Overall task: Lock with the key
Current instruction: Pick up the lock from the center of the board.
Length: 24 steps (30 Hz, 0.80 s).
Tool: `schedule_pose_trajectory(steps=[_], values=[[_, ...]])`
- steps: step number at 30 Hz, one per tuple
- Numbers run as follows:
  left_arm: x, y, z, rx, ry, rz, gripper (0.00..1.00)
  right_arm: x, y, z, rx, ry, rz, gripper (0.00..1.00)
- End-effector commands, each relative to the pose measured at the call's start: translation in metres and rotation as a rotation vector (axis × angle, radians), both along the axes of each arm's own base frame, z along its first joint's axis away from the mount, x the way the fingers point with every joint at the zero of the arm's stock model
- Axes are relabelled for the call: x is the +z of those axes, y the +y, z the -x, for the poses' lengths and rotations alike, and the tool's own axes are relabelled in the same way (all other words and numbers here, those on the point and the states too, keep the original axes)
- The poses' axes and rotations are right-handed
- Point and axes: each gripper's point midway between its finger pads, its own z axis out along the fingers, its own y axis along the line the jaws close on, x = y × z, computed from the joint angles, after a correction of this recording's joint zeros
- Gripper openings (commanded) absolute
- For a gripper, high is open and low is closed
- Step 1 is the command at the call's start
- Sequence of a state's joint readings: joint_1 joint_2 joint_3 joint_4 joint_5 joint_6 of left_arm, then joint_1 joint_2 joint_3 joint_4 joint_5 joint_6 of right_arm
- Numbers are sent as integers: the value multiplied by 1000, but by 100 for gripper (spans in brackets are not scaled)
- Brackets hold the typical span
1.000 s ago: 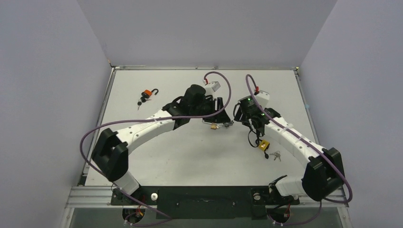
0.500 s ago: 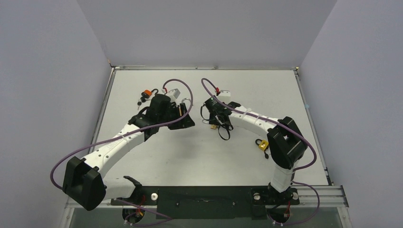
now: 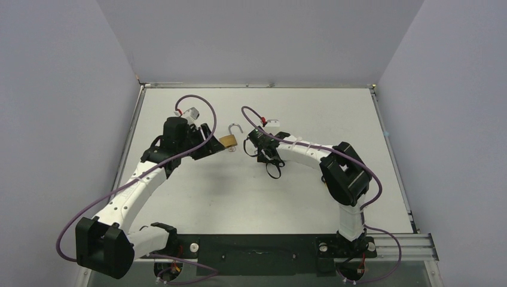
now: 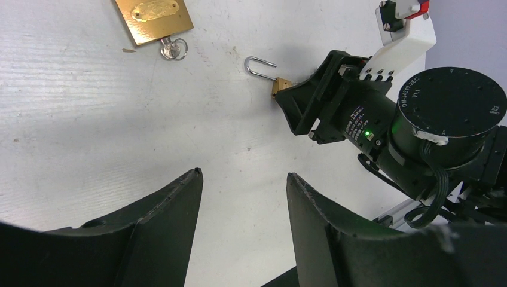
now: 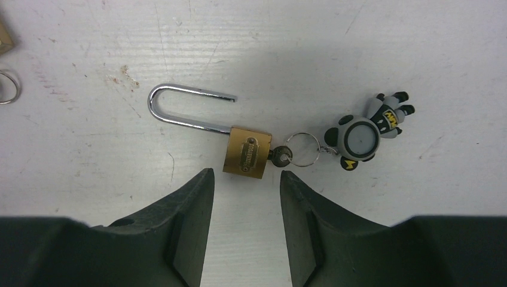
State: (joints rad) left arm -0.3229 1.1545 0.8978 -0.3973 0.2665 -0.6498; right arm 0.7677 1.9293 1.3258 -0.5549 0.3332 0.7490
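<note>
Fingers of the left arm [image 4: 244,176] stand half apart with nothing between them, over the bare surface [image 4: 72,119]. Just beyond them lies a large brass padlock [image 4: 154,18]. Its top is cut off in the left wrist view, and a small ring [image 4: 173,48] sits at its lower edge; I cannot tell whether a key is there. Further right lies a small brass padlock [image 5: 247,152] with its shackle [image 5: 185,107] swung open. A key [image 5: 280,156] is in its base, carrying a ring [image 5: 302,149] and a toy figure [image 5: 365,134]. The right arm's fingers [image 5: 244,178] are partly open, either side of the small padlock's near edge, gripping nothing. From above, only one brass padlock shows clearly. Count: four padlocks, with a yellow and an orange one mostly hidden by the arms; one visible key.
</note>
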Motion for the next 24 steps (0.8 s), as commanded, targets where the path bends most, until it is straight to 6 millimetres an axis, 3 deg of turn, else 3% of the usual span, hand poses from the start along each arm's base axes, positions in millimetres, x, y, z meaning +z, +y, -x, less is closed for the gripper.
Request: schedule_pose_trajectory(steps=[1,16,22,24], values=[[18,-1,-3,-15,-57,51,51,13,9,-16,-30,-72,-17,40],[13,8,-6,17,-46,73,51,-6,11,-21,-64,-76,-4,37],[7,9,-6,7,-42,63,51,-3,6,-21,-69,-95,1,18],[2,9,-7,-11,-46,46,51,1,4,-19,-64,-102,1,8]])
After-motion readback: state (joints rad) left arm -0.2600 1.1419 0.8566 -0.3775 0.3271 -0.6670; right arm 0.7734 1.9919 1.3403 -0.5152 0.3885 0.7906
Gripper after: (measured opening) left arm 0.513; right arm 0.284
